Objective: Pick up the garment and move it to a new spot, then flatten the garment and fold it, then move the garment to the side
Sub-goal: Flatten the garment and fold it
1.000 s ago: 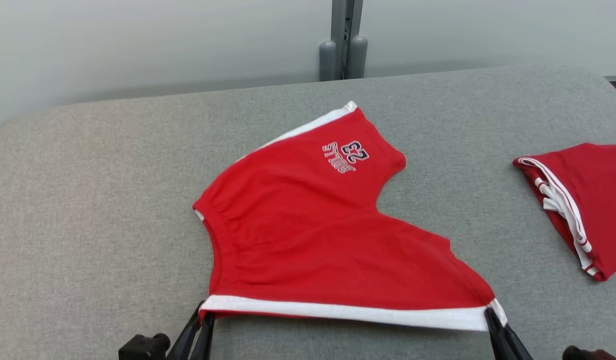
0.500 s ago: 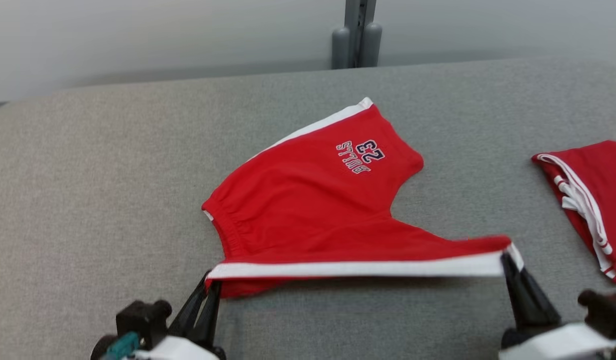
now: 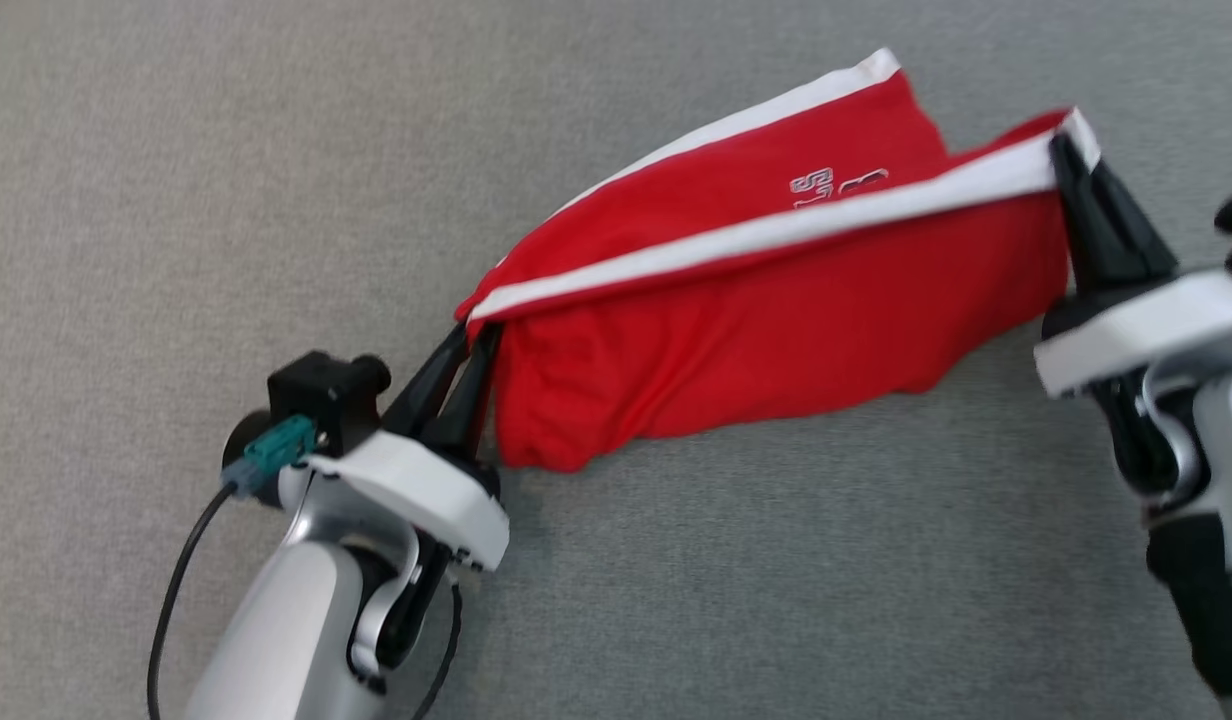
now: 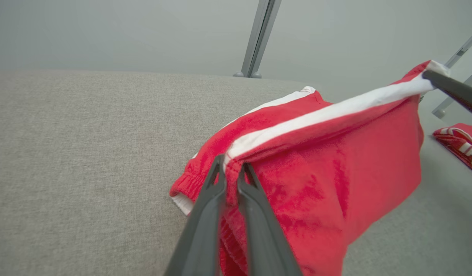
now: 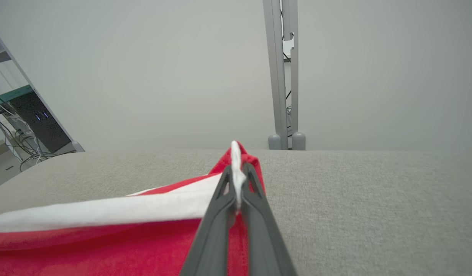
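At your left, the left claw (image 3: 476, 335) is clenched on one end of the white band (image 3: 776, 232) that edges the red shorts (image 3: 776, 330); its two dark fingers pinch the cloth, with red fabric bunched between and below them. From there the band runs taut, rising toward the upper right of the head view, so the long axis of the shorts goes from your lower left to your upper right. The body of the shorts hangs under that band as a loose red sheet, and its lower fold sags down to the grey desk (image 3: 676, 560) just beside the left claw. Behind the band, a leg with its own white stripe and some lettering (image 3: 838, 186) lies on the desk, pointing away and to the right. At the right end, the right claw (image 3: 1064, 150) is clamped on the band's other corner, with the white edge squeezed between its fingertips. In the left wrist view, a second red garment (image 4: 460, 142) lies on the desk farther right, well apart from the shorts.
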